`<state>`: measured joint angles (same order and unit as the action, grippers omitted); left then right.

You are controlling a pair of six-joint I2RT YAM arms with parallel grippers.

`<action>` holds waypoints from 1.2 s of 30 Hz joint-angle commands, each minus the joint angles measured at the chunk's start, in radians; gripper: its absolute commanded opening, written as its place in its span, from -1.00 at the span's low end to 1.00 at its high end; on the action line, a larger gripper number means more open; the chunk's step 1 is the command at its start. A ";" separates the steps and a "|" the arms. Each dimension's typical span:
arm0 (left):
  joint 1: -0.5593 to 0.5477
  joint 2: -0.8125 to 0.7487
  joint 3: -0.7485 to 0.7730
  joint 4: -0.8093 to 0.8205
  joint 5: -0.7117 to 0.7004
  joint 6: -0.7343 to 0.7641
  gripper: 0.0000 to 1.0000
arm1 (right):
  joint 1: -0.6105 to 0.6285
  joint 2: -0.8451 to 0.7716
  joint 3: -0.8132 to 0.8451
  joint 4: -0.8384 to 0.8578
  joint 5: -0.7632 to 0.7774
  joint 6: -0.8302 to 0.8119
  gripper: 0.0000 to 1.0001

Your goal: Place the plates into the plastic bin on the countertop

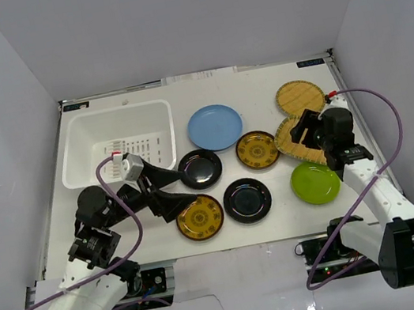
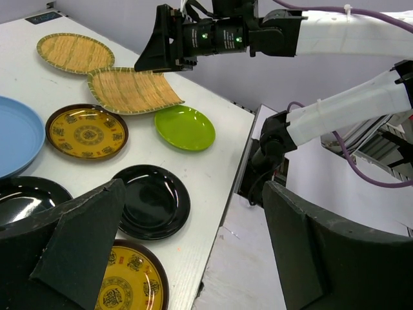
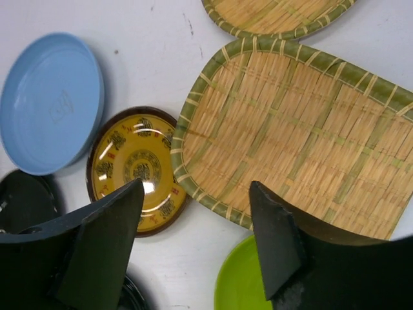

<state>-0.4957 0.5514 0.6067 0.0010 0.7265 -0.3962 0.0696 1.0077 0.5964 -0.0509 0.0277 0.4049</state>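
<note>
The white plastic bin (image 1: 117,143) stands empty at the back left of the countertop (image 1: 258,82). To its right lie a light blue plate (image 1: 215,127), two black plates (image 1: 200,168) (image 1: 247,199), two gold-patterned plates (image 1: 257,150) (image 1: 199,217), a lime green plate (image 1: 315,182) and two woven trays (image 1: 299,96) (image 1: 291,142). My left gripper (image 1: 187,185) is open and empty, high above the gap between the near gold plate and the left black plate. My right gripper (image 1: 300,134) is open and empty above the nearer woven tray (image 3: 297,135), whose rim overlaps the gold plate (image 3: 135,165).
The table's near edge (image 2: 229,194) runs just beyond the black plate (image 2: 150,200) in the left wrist view. Grey walls enclose the back and sides. The right arm (image 2: 213,35) hangs over the woven tray (image 2: 132,89).
</note>
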 commanded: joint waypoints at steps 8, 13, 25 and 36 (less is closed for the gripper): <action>-0.086 0.007 0.045 -0.067 -0.081 0.053 0.96 | -0.224 0.072 0.036 0.238 -0.213 0.196 -0.06; -0.099 0.018 0.048 -0.070 -0.096 0.056 0.96 | -0.203 0.185 0.114 0.232 -0.377 0.140 -0.06; -0.098 0.090 0.054 -0.087 -0.176 0.048 0.96 | 0.214 0.713 0.641 -0.055 -0.138 -0.150 0.07; -0.090 0.180 0.085 -0.105 -0.216 0.046 0.69 | 0.292 0.994 0.861 -0.119 -0.088 -0.153 0.02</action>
<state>-0.5911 0.7227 0.6498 -0.1047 0.5301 -0.3557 0.3508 1.9804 1.3972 -0.1551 -0.0780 0.2653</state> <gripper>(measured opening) 0.858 0.520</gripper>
